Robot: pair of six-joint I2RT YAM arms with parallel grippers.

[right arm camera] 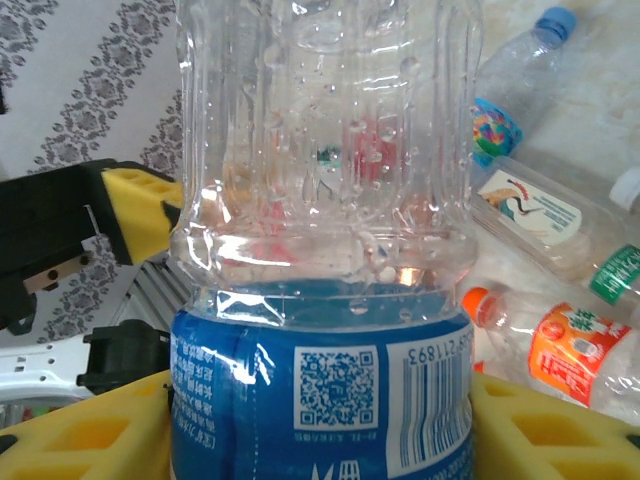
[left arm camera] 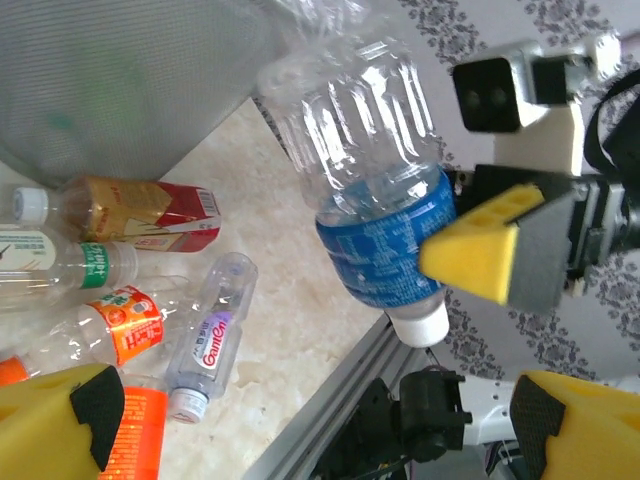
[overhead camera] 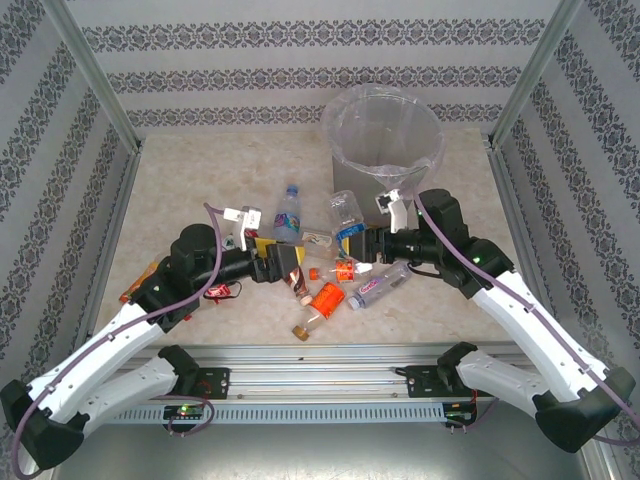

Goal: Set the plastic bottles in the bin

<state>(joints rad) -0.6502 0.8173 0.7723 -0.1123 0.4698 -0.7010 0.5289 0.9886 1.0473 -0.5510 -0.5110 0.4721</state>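
Right wrist: bottle (right arm camera: 320, 250) inside right pincer (right arm camera: 320, 432)

Bright even light, soft shadows, glints on bottle (right arm camera: 320, 150).

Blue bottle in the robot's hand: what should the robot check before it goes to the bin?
1. Is the right gripper shut on the blue-label bottle? Ok, the yellow pads press both sides of the label.
2. Is the bottle above the bin? Not ok, it hangs in front of the bin.
3. Is the bin's mouth open? Ok.
4. Is the left gripper away from the held bottle? Ok, it is open, over the other bottles.
5. Is the grip firm enough? Cannot tell.
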